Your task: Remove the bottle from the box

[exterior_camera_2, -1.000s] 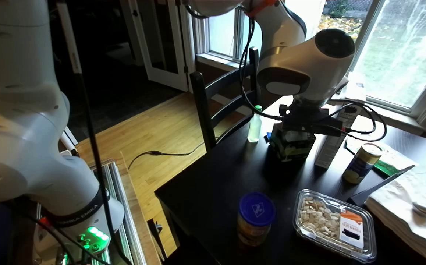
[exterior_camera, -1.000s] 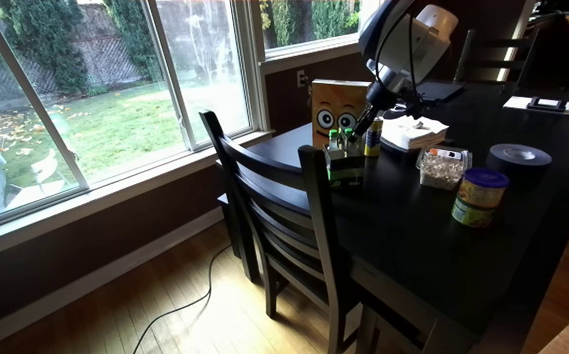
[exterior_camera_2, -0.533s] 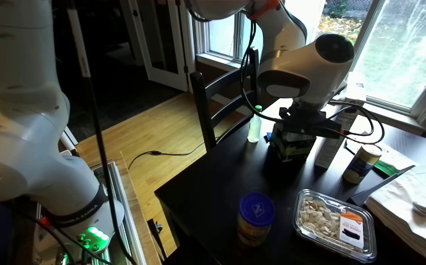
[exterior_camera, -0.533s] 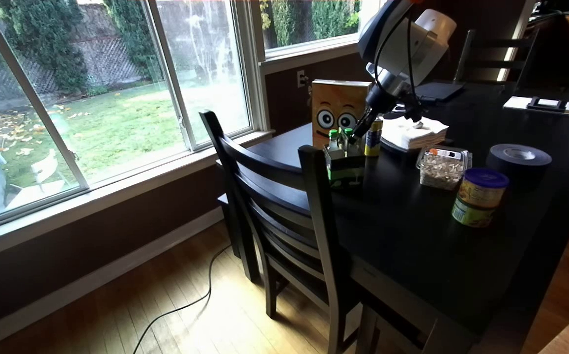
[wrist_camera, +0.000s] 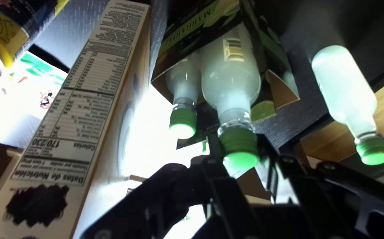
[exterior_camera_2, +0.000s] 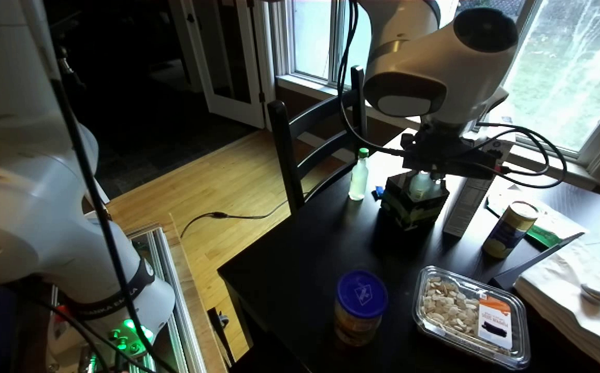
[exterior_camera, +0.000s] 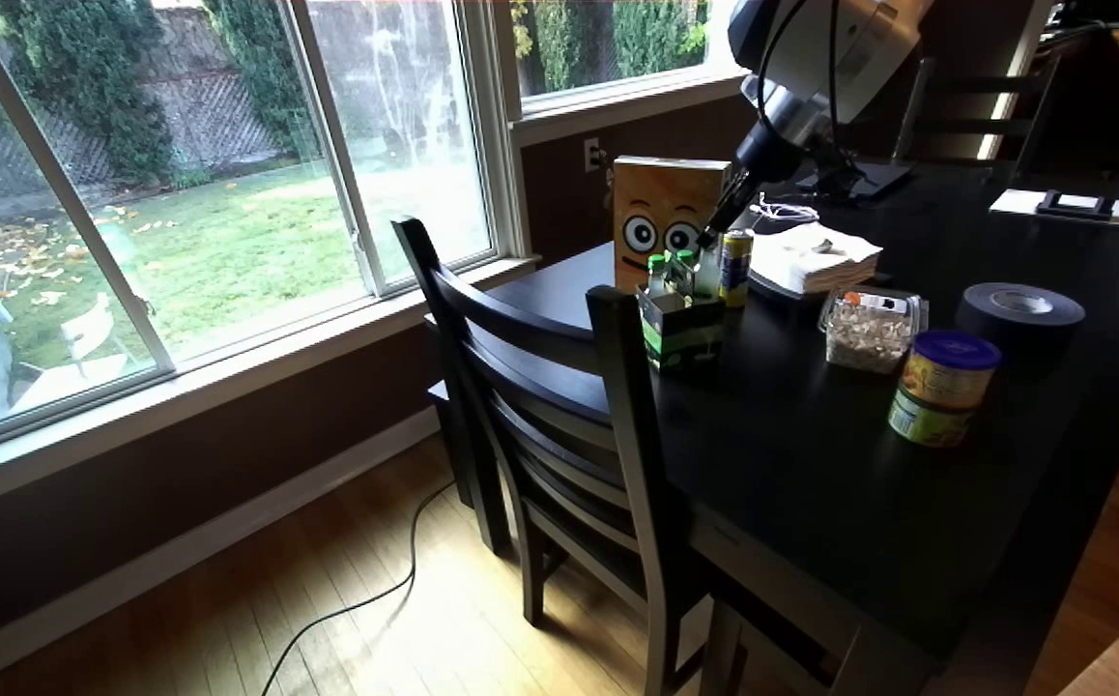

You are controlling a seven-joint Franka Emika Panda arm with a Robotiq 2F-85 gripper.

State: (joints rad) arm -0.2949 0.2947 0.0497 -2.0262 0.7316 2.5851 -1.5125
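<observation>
The box is a small dark green open carton (exterior_camera: 683, 333) on the black table, also in an exterior view (exterior_camera_2: 409, 210) and the wrist view (wrist_camera: 192, 31). The bottle (wrist_camera: 230, 73) is pale and cloudy with a green cap. It stands partly raised out of the carton, its lower part still inside; it also shows in an exterior view (exterior_camera_2: 420, 185). My gripper (wrist_camera: 238, 144) is shut around the green cap, above the carton in an exterior view (exterior_camera: 709, 237). Another green-capped bottle (wrist_camera: 182, 83) sits lower in the carton.
A loose bottle (exterior_camera_2: 359, 178) stands beside the carton, near a chair (exterior_camera_2: 320, 134). A tall orange box with eyes (exterior_camera: 651, 203) and a can (exterior_camera: 735, 266) stand close by. A seed tub (exterior_camera: 874, 333), a blue-lidded jar (exterior_camera: 946, 387), napkins (exterior_camera: 816, 261) and tape (exterior_camera: 1020, 314) are further off.
My gripper has risen and the bottle has come up with it, partly out of the carton. The carton has shifted slightly, and its top now shows below the gripper.
</observation>
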